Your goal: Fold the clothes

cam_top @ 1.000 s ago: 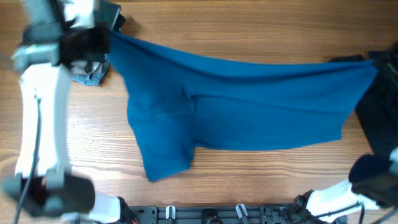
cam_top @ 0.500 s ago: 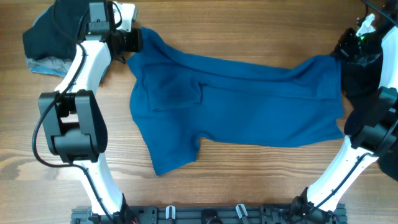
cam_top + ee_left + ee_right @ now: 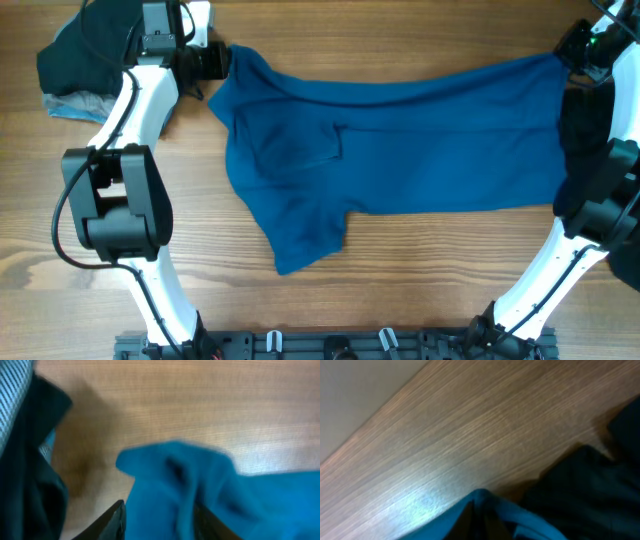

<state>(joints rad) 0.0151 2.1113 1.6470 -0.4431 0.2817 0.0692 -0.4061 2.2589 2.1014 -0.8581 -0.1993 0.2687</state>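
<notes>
The left wrist feed is coming through smeared — the blue garment (image 3: 215, 495) is blurring into a lump, its bunched corner burying the tips of the left gripper (image 3: 160, 520) opening around it. The right wrist frame's bottom edge is cutting off the right gripper (image 3: 477, 527) pinching the garment. Overhead, an arm is covering part of the dark pile (image 3: 75, 50) left of the garment; right of it, I'm failing to separate dark cloth (image 3: 578, 120) from arm.
</notes>
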